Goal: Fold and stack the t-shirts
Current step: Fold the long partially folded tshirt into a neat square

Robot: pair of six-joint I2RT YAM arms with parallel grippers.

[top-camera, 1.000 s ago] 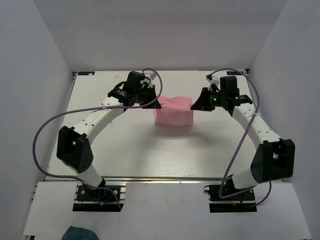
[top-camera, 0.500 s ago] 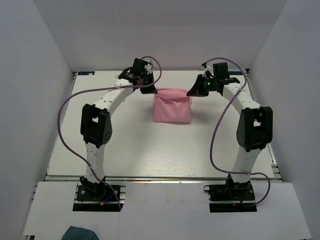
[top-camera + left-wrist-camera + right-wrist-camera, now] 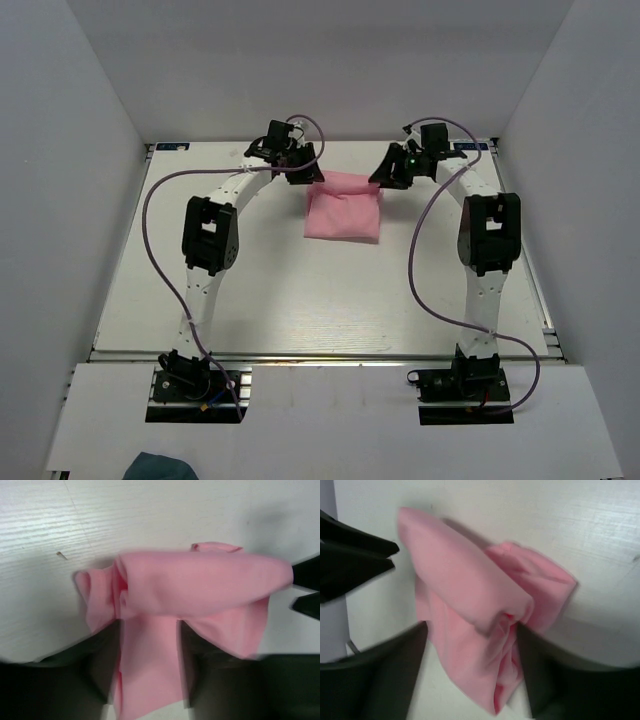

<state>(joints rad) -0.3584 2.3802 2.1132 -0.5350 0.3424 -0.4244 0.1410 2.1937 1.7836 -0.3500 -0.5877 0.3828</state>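
A light pink t-shirt (image 3: 343, 212) lies folded into a rough square at the back middle of the table. My left gripper (image 3: 303, 172) is at its far left corner and my right gripper (image 3: 390, 175) at its far right corner. In the left wrist view the t-shirt (image 3: 200, 585) is bunched ahead, and a flap of it lies loose between the spread fingers of the left gripper (image 3: 149, 665). In the right wrist view the t-shirt (image 3: 465, 585) runs down between the wide-apart fingers of the right gripper (image 3: 470, 670), which stands open.
A small dark teal cloth (image 3: 160, 468) sits off the table at the bottom left. The white table (image 3: 300, 300) is boxed in by grey walls at the back and both sides. Purple cables loop off both arms.
Both arms carried the t-shirt's edge toward the back of the table and let it go. Both grippers, shut on the fabric before, now stand open.
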